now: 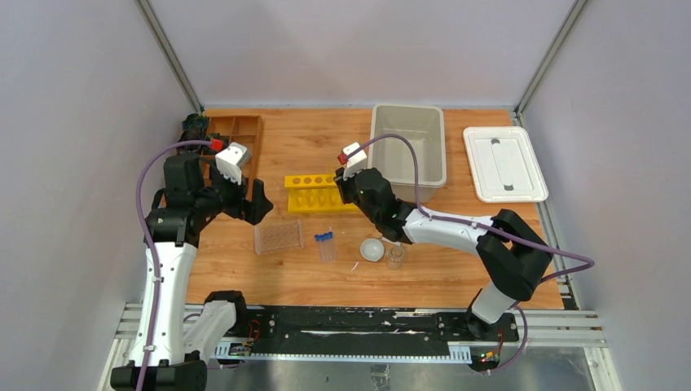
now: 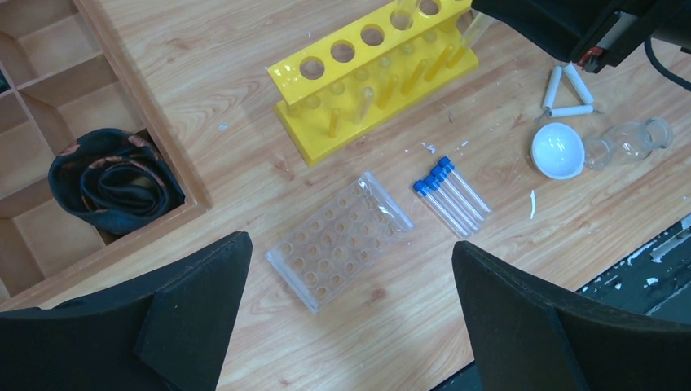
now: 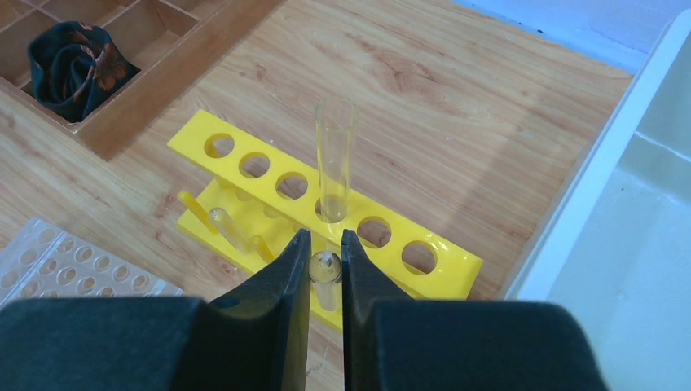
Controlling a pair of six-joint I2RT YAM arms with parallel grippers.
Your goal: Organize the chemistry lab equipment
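1. Right gripper (image 3: 326,241), bottom centre of its wrist view: fingers clamped on a clear glass tube (image 3: 325,267) over the yellow rack (image 3: 236,155).
2. Left gripper (image 2: 350,251): fingers wide apart above the clear plastic rack (image 2: 338,238), mid-frame.
3. Blue-capped tubes (image 2: 448,191) lie just right of that rack.

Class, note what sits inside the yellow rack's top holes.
One clear tube stands upright in one hole of the yellow rack; the other holes look empty. Its base is hidden.
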